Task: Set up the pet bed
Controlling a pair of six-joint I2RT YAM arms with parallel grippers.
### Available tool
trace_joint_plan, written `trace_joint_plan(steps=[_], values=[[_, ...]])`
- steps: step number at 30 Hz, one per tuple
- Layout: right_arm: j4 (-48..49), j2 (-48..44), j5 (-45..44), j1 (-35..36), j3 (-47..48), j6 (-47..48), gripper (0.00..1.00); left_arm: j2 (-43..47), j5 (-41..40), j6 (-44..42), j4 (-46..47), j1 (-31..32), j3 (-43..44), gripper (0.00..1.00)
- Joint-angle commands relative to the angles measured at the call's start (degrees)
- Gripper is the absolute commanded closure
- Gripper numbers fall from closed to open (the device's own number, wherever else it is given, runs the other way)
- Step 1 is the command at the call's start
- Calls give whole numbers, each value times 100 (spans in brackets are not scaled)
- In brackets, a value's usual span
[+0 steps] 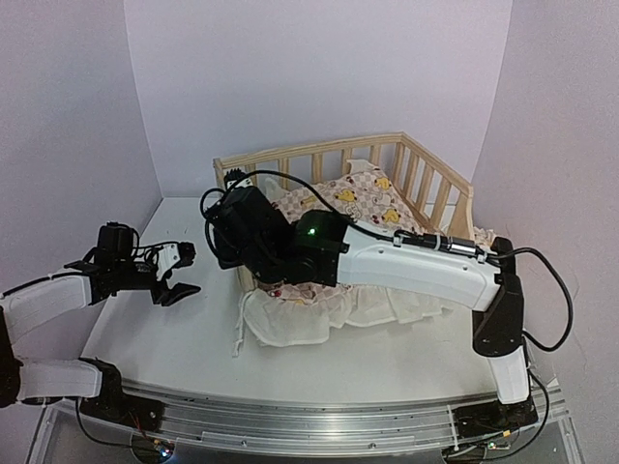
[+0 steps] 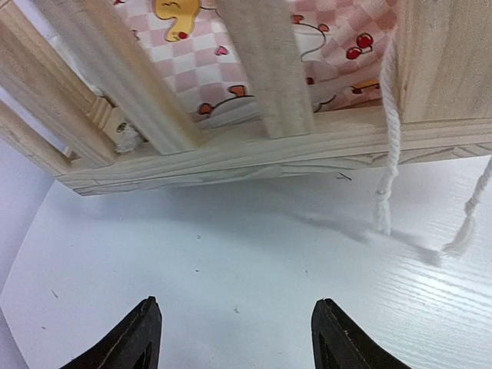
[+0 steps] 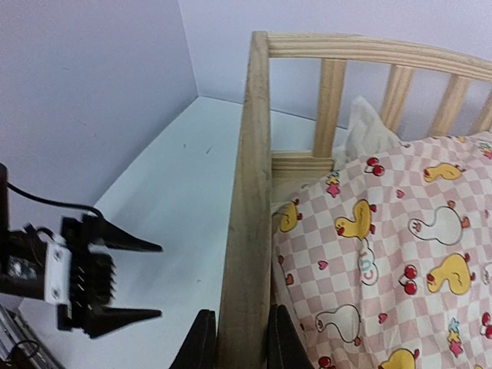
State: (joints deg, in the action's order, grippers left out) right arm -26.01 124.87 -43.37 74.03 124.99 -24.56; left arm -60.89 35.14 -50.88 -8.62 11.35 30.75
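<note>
Right pincer [image 3: 242, 344] is clamping the pet bed [image 1: 311, 151] by an upright wooden end rail, one finger on each side of the wood, at the bottom middle of the right wrist view. Left pincer [image 1: 187, 274] is hanging released at the left of the top view, jaws spread over bare table [image 1: 184, 343], apart from the frame. A strip of open white surface is lying between its tips and the bed's low side rail in the left wrist view, and more is running toward the lower left. Purple walls [image 1: 58, 116] are closing in at left, back and right.

The bed is sitting center-right, its back corner near the rear wall. It is showing light wood, slatted railings along the back and right, and a thick bottom rail. Pink-checkered duck cushion [image 1: 366, 198] is filling it, with its white frill spilling over the near edge onto the table. More white frill is poking up by the slats. White cords [image 2: 390, 154] are dangling off the frame at the right of the left wrist view.

Right arm [image 1: 416, 266] is covering the bed's near-left corner and its own pincer in the top view. The cushion is hiding the bed floor. Both wrist views are cutting the fingers off at the bottom edge.
</note>
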Motion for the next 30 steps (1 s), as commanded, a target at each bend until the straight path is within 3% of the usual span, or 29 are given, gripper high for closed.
trace_joint_plan(steps=[1, 4, 9, 12, 15, 16, 20, 23, 27, 30], values=[[-112, -216, 2539, -211, -106, 975, 94, -153, 246, 791, 217, -436, 565, 32], [-108, -488, 3758, -212, -421, 1227, 100, -294, 371, 1256, 366, -771, 744, 32], [-103, -1100, 5572, -214, -1228, 1426, 100, -270, 447, 1512, 421, -1104, 866, 33], [-89, -1571, 5952, -225, -1798, 1535, 100, 138, 1136, 676, -303, -1108, 990, 34], [-71, -1814, 6483, -247, -2063, 1756, 100, 497, 2340, -1388, -2352, -1018, 1241, 34], [-71, -1830, 6733, -271, -2089, 1791, 100, 569, 2531, -1677, -2813, -920, 1327, 35], [-84, -1856, 7758, -327, -2165, 1776, 100, 809, 2790, -901, -3250, -486, 1302, 37], [-92, -2053, 7785, -326, -2591, 1619, 100, 1222, 2684, -164, -2952, -80, 1013, 38], [-64, -2520, 6968, -324, -3396, 1605, 95, 1751, 2481, 1157, -2200, 633, 450, 40], [-51, -2731, 5840, -328, -3672, 1495, 75, 1950, 2073, 2396, -1353, 1235, 86, 41]])
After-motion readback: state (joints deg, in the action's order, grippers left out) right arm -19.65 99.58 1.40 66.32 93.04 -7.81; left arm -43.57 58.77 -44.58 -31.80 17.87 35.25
